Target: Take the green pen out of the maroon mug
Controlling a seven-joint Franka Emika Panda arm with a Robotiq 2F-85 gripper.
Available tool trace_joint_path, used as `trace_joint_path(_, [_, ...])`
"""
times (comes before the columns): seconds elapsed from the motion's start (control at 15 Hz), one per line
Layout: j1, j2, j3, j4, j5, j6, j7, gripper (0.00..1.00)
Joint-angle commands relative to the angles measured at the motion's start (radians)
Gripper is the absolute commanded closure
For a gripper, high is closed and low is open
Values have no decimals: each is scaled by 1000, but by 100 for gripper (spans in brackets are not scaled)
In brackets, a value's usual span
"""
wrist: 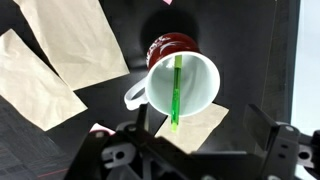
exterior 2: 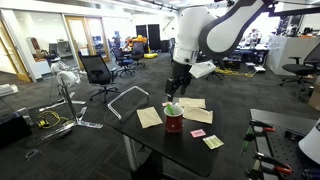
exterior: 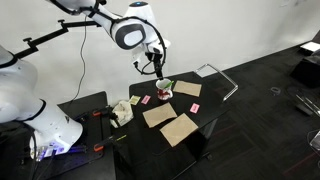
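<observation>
Hovering directly over the maroon mug (wrist: 196,85), the gripper (wrist: 195,148) has its jaws spread wide. One dark finger (wrist: 118,150) sits at each side of the wrist view's lower edge, and nothing is held between them. The green pen (wrist: 175,95) leans inside the mug just beneath the tool, with one end down in the white interior and the other passing over the rim on the gripper's side. Whether that upper tip touches any part of the tool cannot be told, since it ends against a tan card (wrist: 200,125) lying below. The fingertips are hard to pick out (only dark bodies show against the dark background). More tan cards (wrist: 75,40) lie on the black table (wrist: 240,40) beyond the mug.

In both exterior views the gripper (exterior: 160,72) (exterior 2: 178,90) hangs close above the mug (exterior: 164,93) (exterior 2: 174,123) and apart from it. There the pen (exterior 2: 172,107) shows only as a small green fleck at the rim, and the jaw gap is too small to read.
</observation>
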Motion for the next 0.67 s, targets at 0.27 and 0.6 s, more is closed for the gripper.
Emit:
trace_joint_path(0.27, [23,46,-31,43,-10,-33,-13,49])
trace_joint_path(0.6, [31,78,-47,57,-26,-45,-2,46])
